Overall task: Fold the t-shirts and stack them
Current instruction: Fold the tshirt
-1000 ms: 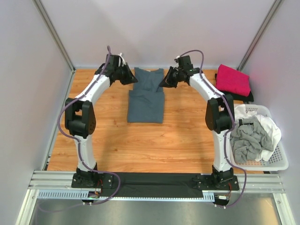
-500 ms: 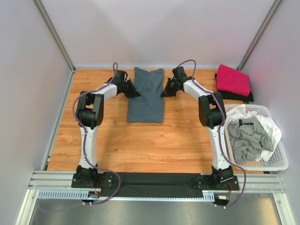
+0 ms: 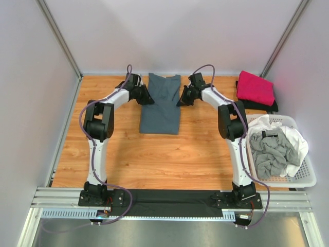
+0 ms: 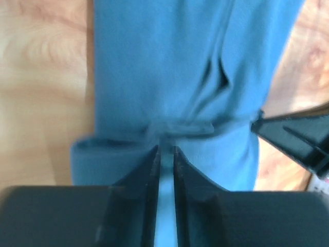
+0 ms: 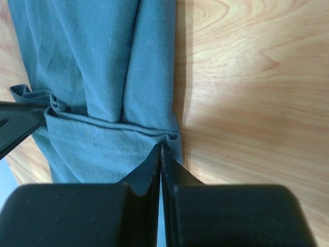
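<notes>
The left tool [image 3: 145, 98] is starting to open at the left edge of the long, folded slate blue-grey cloth t-shirt [image 3: 160, 110]. The right tool [image 3: 181, 99] is pinched shut on its right edge. Both are near the shirt's middle. The shirt lies flat on the brown wooden surface [image 3: 154, 154]. Off to the shirt's right sits a folded magenta-pink t-shirt [image 3: 254, 87], and nearer, a white plastic lattice basket [image 3: 303, 177] holding crumpled cloth. I think the blue shirt is light, soft and floppy. It would sag if held by one side, so hold both edges and lift evenly.
</notes>
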{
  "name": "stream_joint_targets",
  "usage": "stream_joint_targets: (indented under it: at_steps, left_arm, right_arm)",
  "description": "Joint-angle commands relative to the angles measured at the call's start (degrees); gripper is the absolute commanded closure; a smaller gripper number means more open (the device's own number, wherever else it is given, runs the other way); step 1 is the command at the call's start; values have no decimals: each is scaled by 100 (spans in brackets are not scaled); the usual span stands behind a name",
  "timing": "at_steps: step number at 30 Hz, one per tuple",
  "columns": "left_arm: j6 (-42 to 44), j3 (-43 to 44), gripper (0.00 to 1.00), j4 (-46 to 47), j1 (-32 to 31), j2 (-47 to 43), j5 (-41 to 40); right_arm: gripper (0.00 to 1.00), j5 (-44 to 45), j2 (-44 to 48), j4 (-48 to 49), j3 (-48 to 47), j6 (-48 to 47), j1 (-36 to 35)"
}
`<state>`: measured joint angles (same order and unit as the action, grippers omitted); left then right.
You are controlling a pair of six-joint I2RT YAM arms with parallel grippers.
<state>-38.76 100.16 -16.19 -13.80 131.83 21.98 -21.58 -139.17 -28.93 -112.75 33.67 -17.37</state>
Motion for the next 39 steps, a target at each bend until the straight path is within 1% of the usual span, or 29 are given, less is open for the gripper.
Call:
stream_joint_targets:
  at_steps: [1, 2, 3, 4, 5, 6, 7, 8, 9, 10, 11, 12, 13, 14, 16, 17, 18, 20, 22, 23, 24, 25, 28, 31, 34, 37, 39]
  left_arm:
    - [782, 206, 74, -454, -17, -1103, 35]
    - [957, 162, 65, -517, -17, -1307, 26]
    - [1028, 23, 44, -578, -17, -1518, 9]
    - [1072, -83, 35, -674, -17, -1955, -35]
    - [1151, -215, 28, -736, -17, -2177, -166]
    - [1178, -521, 21, -798, -17, -2405, -254]
    - [1204, -706, 20, -894, -17, -2825, -334]
    - [1187, -917, 19, -947, -17, -3030, -439]
    - [1169, -1380, 17, -974, -17, -3406, -492]
    - [1152, -1646, 16, -957, -17, -3584, -519]
    - [1047, -1936, 16, -913, -17, -3751, -519]
    - [1003, -2487, 16, -817, -17, -4057, -519]
    - [872, -2745, 16, -790, -17, -4208, -536]
    - [801, -3226, 16, -764, -17, -4331, -545]
    - [599, -3633, 16, -711, -17, -4648, -572]
    - [563, -3974, 16, -667, -17, -4718, -554]
    - [519, -4126, 16, -597, -17, -4832, -545]
    - [422, -4477, 17, -439, -17, -4895, -502]
    - [335, -4654, 18, -219, -17, -4913, -484]
    - [317, -4759, 19, -140, -17, -4878, -475]
    - [273, -4804, 20, 0, -17, -4851, -466]
    - [255, -4848, 21, 80, -17, -4825, -458]
    - [203, -4892, 23, 309, -8, -4562, -431]
    - [220, -4813, 26, 335, 0, -4210, -440]
    - [220, -4804, 31, 432, 9, -4016, -519]
    - [237, -4699, 33, 511, 27, -3754, -519]
    - [255, -4585, 34, 450, 27, -3612, -502]
  right_arm:
    - [99, -118, 636, -86, -213, -352, 31]
    - [97, -153, 759, -113, -195, -379, 23]
    - [88, -197, 1004, -148, -169, -405, 31]
    - [81, -214, 1128, -192, -99, -423, 31]
    - [74, -215, 1251, -279, -29, -458, 23]
    - [52, -215, 1539, -306, 103, -475, 14]
    - [45, -215, 1708, -315, 417, -493, 5]
    - [39, -197, 1875, -298, 647, -537, -30]
    - [29, -171, 2224, -289, 875, -554, -56]
    - [25, -136, 2393, -245, 1086, -537, -74]
    - [21, -127, 2552, -228, 1593, -493, -118]
    - [8, -118, 2858, -184, 1833, -450, -135]
    - [3, -109, 3000, -114, 2123, -414, -196]
    - [0, -101, 3254, -61, 2630, -318, -241]
    - [0, -48, 3484, 114, 3169, -239, -424]
    - [0, 13, 3659, 168, 3633, -186, -504]
    - [1, 197, 3730, 203, 3820, -98, -583]
    - [2, 286, 3879, 448, 4198, 51, -785]
    - [9, 295, 3924, 895, 4699, 367, -873]
    - [16, 260, 3916, 1054, 4831, 455, -874]
    - [17, 225, 3889, 1282, 4989, 595, -874]
    - [19, 242, 3854, 1345, 5017, 632, -874]
    - [27, 242, 3582, 1443, 4860, 693, -883]
    - [30, 216, 3240, 1460, 4640, 685, -926]
    - [34, 207, 3073, 1460, 4490, 693, -953]
    - [43, 155, 2932, 1443, 4402, 728, -953]
    - [46, 154, 2879, 1416, 4358, 729, -953]
